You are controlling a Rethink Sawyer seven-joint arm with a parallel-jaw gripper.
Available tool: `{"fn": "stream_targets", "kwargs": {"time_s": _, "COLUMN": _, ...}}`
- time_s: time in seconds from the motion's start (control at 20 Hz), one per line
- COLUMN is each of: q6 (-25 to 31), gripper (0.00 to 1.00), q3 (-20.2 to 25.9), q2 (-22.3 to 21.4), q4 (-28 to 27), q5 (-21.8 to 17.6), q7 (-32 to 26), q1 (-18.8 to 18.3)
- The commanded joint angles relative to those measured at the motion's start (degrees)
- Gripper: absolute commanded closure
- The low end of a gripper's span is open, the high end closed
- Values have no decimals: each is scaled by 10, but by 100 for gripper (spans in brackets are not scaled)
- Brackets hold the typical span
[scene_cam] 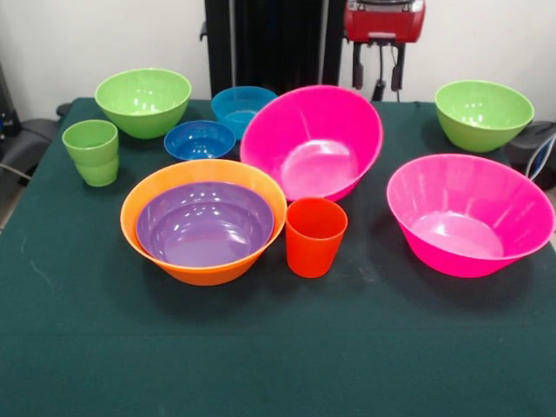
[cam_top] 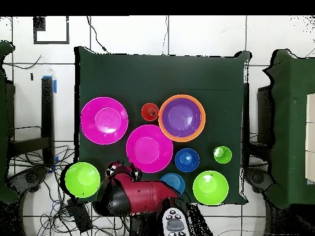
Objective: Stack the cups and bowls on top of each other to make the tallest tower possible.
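The large orange bowl (scene_cam: pixel 152 195) sits left of centre with the purple bowl (scene_cam: pixel 205 224) nested in it; both also show in the overhead view, orange bowl (cam_top: pixel 182 96), purple bowl (cam_top: pixel 182 117). The orange-red cup (scene_cam: pixel 314 236) stands upright just to its right. One pink bowl (scene_cam: pixel 313 143) sits tilted behind the cup. The other pink bowl (scene_cam: pixel 469 213) is at the right. The green cup (scene_cam: pixel 91 152) stands at the left edge. My gripper (scene_cam: pixel 378 76) hangs open and empty above the table's far edge, behind the tilted pink bowl; overhead it shows as the gripper (cam_top: pixel 123 171).
A green bowl (scene_cam: pixel 143 102) stands at the back left and another green bowl (scene_cam: pixel 484 113) at the back right. The small dark blue bowl (scene_cam: pixel 200 139) and the light blue bowl (scene_cam: pixel 243 106) sit behind the orange bowl. The green tablecloth (scene_cam: pixel 261 347) stretches to the near edge.
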Motion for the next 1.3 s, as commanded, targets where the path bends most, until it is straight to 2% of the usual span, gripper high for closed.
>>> {"fn": "stream_targets", "kwargs": {"time_s": 0.05, "q6": 92, "gripper": 0, "q3": 66, "q2": -38, "q4": 36, "q5": 50, "q7": 85, "q1": -6}}
{"fn": "stream_targets", "kwargs": {"time_s": 0.3, "q6": 83, "gripper": 0, "q3": 88, "q2": -23, "q4": 43, "q5": 62, "q7": 86, "q1": -17}}
{"fn": "stream_targets", "kwargs": {"time_s": 0.6, "q6": 70, "gripper": 0, "q3": 92, "q2": -23, "q4": 53, "q5": 87, "q7": 105, "q1": 5}}
{"fn": "stream_targets", "kwargs": {"time_s": 0.75, "q6": 54, "gripper": 0, "q3": 81, "q2": -13, "q4": 45, "q5": 83, "q7": 101, "q1": 14}}
{"fn": "stream_targets", "kwargs": {"time_s": 1.1, "q6": -9, "gripper": 0, "q3": 51, "q2": 53, "q4": -4, "q5": 42, "q7": 68, "q1": 11}}
{"fn": "stream_targets", "kwargs": {"time_s": 1.3, "q6": -30, "gripper": 0, "q3": 38, "q2": 73, "q4": -19, "q5": 40, "q7": 67, "q1": 18}}
